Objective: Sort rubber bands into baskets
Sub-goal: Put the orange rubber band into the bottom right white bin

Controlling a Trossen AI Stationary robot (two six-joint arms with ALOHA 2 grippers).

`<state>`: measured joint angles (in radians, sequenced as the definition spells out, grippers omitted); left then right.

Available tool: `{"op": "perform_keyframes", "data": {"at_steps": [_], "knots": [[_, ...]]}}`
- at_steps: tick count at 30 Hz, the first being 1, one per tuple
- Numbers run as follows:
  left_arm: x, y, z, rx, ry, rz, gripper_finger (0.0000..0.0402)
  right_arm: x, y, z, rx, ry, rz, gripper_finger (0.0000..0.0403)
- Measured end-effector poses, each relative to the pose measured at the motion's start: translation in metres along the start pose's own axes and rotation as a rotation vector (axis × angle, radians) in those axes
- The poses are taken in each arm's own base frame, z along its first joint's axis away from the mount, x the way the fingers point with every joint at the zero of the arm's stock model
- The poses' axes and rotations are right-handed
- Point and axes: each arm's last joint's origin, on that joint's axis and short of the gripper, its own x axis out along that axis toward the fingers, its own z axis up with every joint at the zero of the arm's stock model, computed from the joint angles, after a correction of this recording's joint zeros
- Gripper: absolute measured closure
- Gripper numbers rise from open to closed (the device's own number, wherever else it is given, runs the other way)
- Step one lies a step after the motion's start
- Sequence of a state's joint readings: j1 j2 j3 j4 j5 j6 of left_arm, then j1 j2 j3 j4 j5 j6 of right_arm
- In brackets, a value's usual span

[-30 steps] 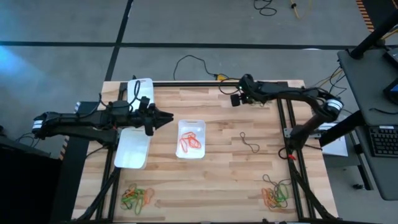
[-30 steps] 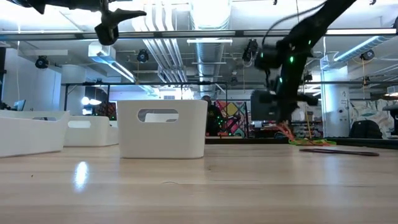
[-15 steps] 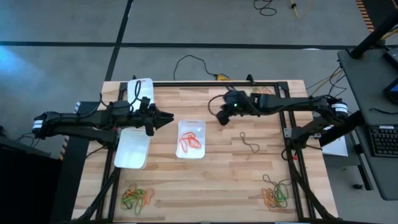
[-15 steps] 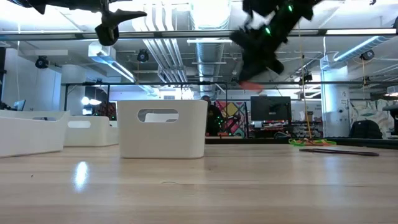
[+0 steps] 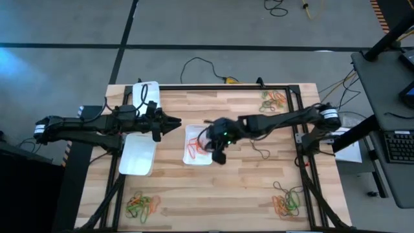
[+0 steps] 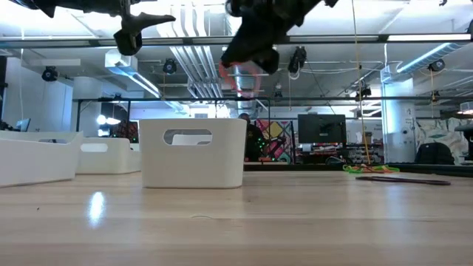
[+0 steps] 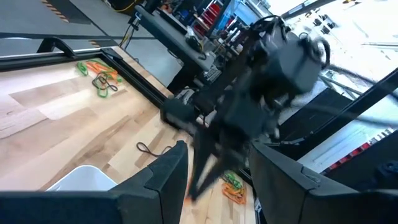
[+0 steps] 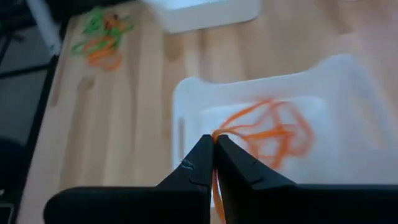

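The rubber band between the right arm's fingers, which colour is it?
Orange; the rubber band shows best in the right wrist view.

Three white baskets (image 5: 198, 144) sit centre-left in the overhead frame; orange rubber bands (image 5: 197, 148) fill the middle one.

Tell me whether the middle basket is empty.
Not empty: the middle basket holds orange rubber bands, plain in the high view and the right wrist view.

The right arm (image 5: 278, 120) is stretching across the table's middle, blocking the way above the middle basket (image 5: 198, 144). The left gripper (image 5: 173, 121) is hovering just beside that basket. Bare wood (image 5: 213, 194) is lying open between the two near band piles (image 5: 142, 204) (image 5: 286, 202).
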<state>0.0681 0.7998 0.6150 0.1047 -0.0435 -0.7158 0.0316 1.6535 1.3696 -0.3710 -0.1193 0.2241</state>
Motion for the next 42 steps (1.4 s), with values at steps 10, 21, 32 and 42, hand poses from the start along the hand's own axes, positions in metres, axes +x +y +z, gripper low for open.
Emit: {"op": "perform_keyframes", "data": {"at_steps": [10,21,32,42], "knots": [[0.000,-0.002,0.000,0.036,0.014,-0.035,0.0248,0.053,0.008,0.005,0.018,0.006,0.013,0.0394],[-0.021,-0.042,0.034,0.144,0.047,-0.398,0.0248,0.108,-0.036,-0.017,0.157,0.118,-0.105,0.0365],[-0.021,-0.038,0.032,0.161,0.205,-0.226,0.0248,0.062,-0.028,-0.005,0.172,0.162,-0.124,0.0242],[-0.025,-0.047,0.041,0.164,0.164,-0.251,0.0248,-0.062,-0.073,-0.016,0.202,0.361,-0.656,0.0192]]}}
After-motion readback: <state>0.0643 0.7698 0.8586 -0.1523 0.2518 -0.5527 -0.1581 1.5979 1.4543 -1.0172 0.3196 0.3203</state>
